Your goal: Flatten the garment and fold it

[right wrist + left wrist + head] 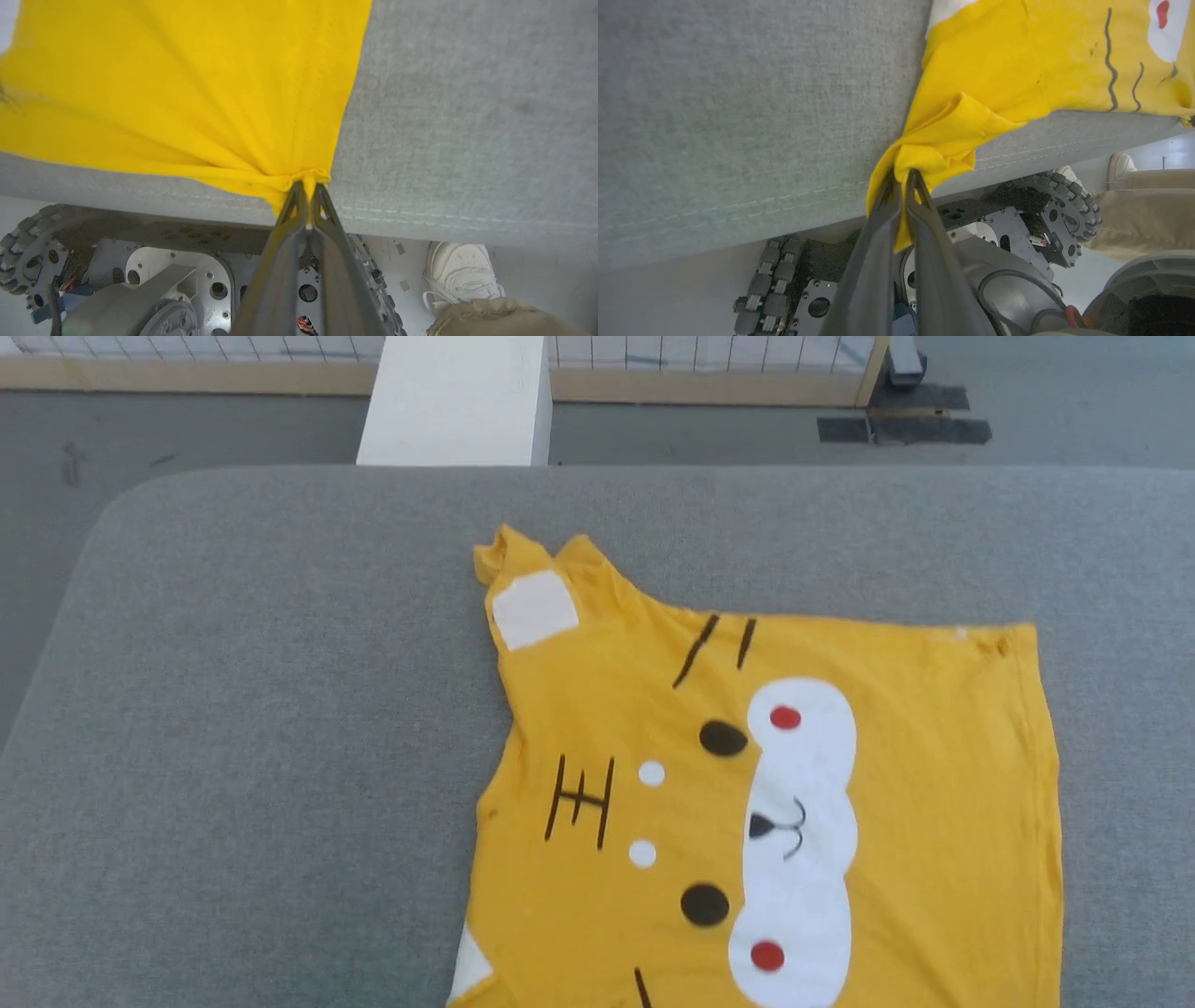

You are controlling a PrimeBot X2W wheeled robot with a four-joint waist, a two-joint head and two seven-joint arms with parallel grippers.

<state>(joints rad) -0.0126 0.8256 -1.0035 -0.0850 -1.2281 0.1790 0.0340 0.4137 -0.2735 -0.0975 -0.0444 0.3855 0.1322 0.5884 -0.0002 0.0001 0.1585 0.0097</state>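
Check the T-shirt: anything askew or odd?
Yes. The yellow T-shirt lies skewed on the grey table, its far sleeve crumpled up. Its near edge lies along the table's edge, bunched where the left gripper and right gripper pinch it. A person's shoe stands close to the robot's base.

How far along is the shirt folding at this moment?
Done: the T-shirt lies mostly spread, print up, on the grey table. In hand: left gripper and right gripper each clamp a near corner at the table's edge. To do: the far sleeve is crumpled, and no fold is made yet.
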